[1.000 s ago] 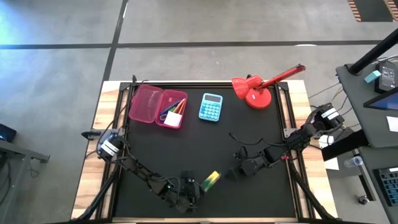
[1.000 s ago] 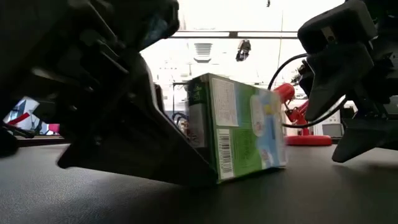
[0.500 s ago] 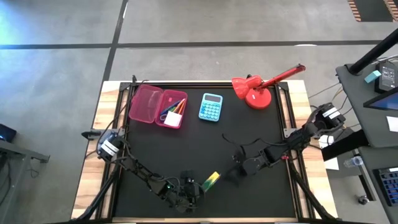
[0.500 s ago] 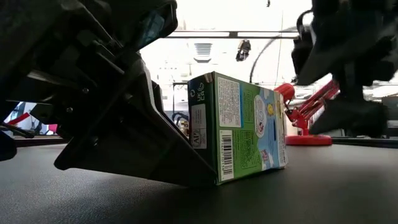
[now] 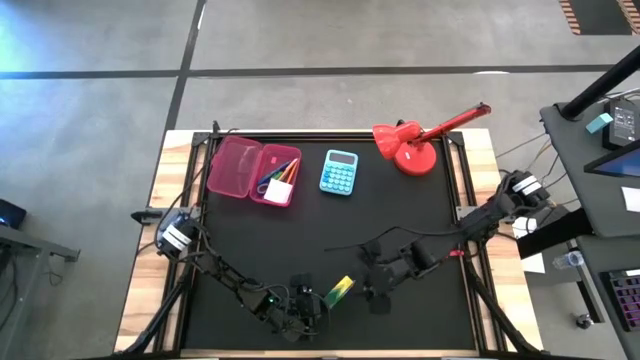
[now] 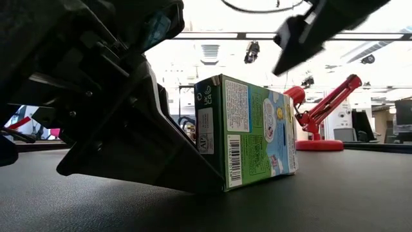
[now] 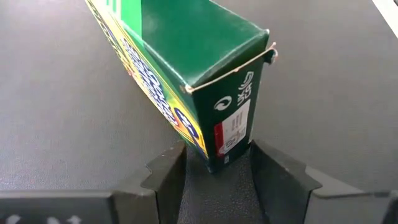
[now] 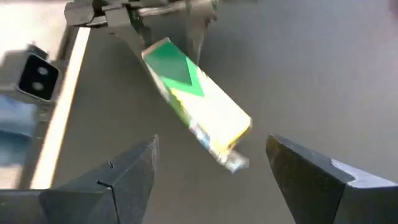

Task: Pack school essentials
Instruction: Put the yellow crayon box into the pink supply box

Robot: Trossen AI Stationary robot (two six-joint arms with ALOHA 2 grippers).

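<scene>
Two grippers are closing in on one thing: the yellow-green crayon box, which sits near the front edge of the black table, well apart from the pink pencil case at the back. The left gripper has one end of the box between its fingers, tight against its sides, so I would call that a hold; seen from table height, the box rests on the tabletop with that gripper leaning in behind it. The right gripper hovers just beside and above the box's free end with its fingers spread wide and nothing between them. The case lies open with orange pencils and other small stationery already in it, so the crayon box looks like the last piece left to pack. To my eye this is the handover or re-grip stage. The next move calls for the right gripper to drop squarely over the free end and close before the left lets go. The light-blue calculator and red desk lamp stand at the back.
</scene>
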